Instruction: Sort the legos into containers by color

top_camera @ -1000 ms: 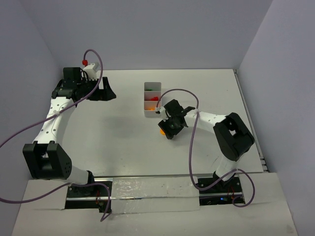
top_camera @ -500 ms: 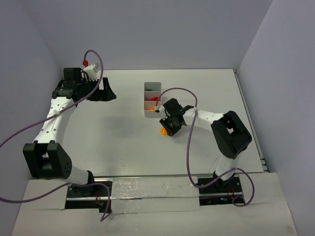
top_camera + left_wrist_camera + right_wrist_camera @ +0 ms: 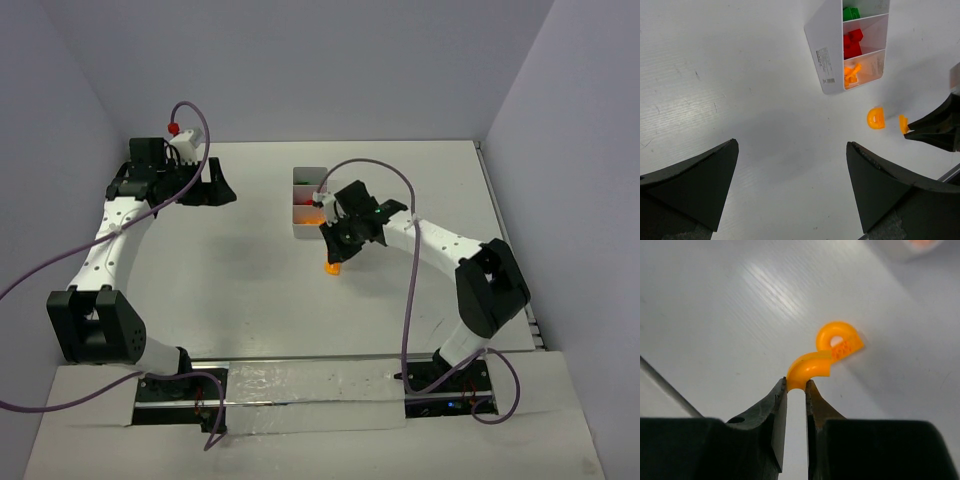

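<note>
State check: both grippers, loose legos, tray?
left gripper: open, empty.
right gripper: shut on one end of the curved orange lego.
orange arch lego: loose on the table, outside the tray.
tray: upright, with green legos, red legos and orange legos in separate compartments.
</note>
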{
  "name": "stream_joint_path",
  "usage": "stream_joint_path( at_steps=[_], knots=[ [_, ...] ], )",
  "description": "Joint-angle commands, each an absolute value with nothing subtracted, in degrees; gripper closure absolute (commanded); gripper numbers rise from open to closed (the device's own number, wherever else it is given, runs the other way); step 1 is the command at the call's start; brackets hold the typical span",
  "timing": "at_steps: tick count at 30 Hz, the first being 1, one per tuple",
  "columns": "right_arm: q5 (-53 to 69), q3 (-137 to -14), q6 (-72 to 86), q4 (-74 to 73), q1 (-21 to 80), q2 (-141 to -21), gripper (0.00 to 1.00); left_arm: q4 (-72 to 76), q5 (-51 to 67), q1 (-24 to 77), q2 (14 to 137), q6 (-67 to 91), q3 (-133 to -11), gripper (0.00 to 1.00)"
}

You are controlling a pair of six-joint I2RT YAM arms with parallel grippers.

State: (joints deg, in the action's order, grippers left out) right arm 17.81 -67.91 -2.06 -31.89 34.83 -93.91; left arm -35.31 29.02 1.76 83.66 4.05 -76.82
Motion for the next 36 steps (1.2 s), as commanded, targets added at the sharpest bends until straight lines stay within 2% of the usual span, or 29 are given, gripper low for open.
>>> stream_joint_path(
  at_steps=[1, 13, 24, 36],
  knots=[
    [22.0, -77.2, 3.5, -33.3, 34.6, -92.9, 0.98, -33.2, 30.7, 1.6, 84.0, 4.1, -78.0, 0.01],
    [19.8, -94.5, 6.0, -38.7, 34.5, -108.8, 0.99, -33.0, 30.4, 1.6, 83.5, 4.0, -77.3, 0.01],
    [17.7, -99.8, 5.1, -40.2, 33.2, -113.6, 0.97, -32.2, 31.2, 1.6, 83.5, 4.5, -76.0, 0.01],
    [15.6, -104.1, 4.7, -41.4, 31.6, -118.3, 0.87, -32.3, 31.5, 1.6, 83.6, 4.7, -76.3, 0.01]
  ],
)
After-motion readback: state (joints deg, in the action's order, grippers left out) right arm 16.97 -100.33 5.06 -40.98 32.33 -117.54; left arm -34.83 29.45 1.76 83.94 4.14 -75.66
